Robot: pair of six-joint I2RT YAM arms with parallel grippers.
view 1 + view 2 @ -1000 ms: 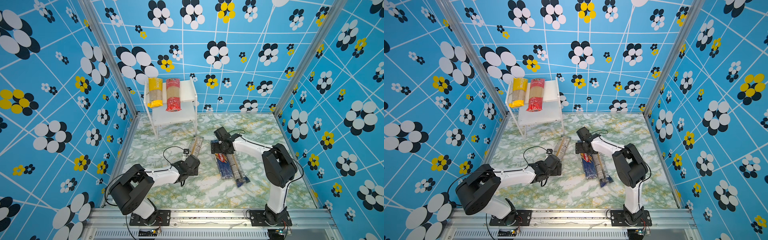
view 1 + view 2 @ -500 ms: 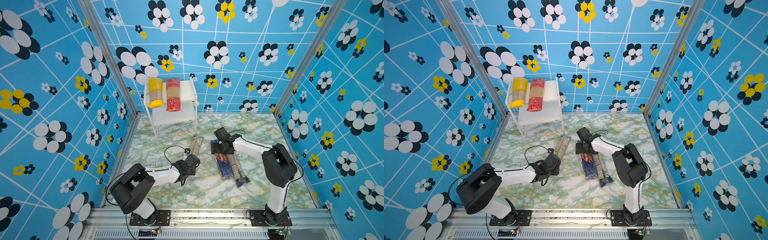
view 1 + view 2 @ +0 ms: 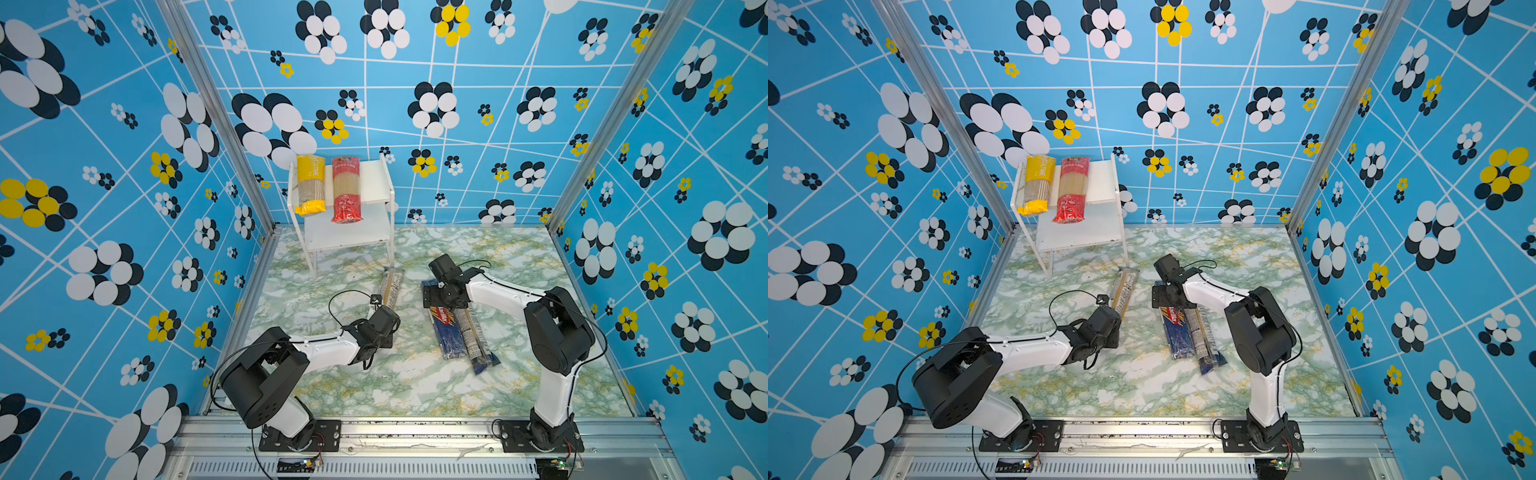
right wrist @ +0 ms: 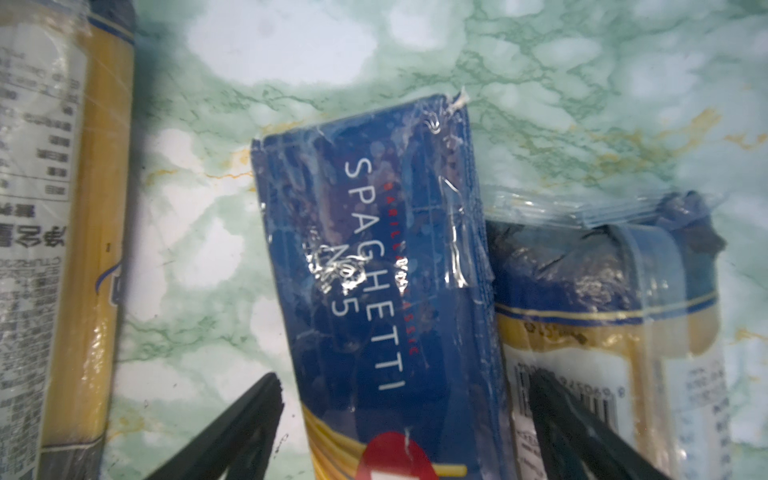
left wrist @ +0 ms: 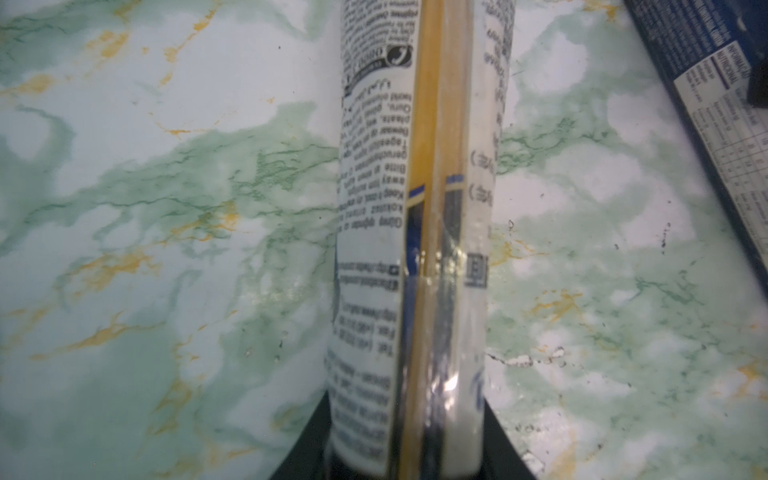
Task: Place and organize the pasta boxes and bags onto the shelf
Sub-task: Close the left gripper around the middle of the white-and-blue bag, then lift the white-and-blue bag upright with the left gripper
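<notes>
The left gripper [image 5: 405, 457] was clamped on the near end of a slim pasta bag [image 5: 415, 208]. The bag was a glossy clear film sleeve with dense small black print on white panels and a strip of yellow spaghetti showing through. It lay flat on the green-veined marble table [image 3: 374, 386], its long axis running from the gripper toward the white two-tier shelf [image 3: 376, 178].

The right gripper [image 4: 403, 386] hung spread wide, grasping nothing, over a dark blue cardboard box [image 4: 395, 270]. The box read "SPAGHETTI N.5", had clear tape at its end, and showed a Barilla logo [image 3: 444, 318]. A second bag [image 4: 602, 332] touched the box, both slanting from far left to near right in both top views.

On the shelf's top board a yellow bag [image 3: 310, 185] and a red bag [image 3: 345, 189] lay side by side, their near ends overhanging.
</notes>
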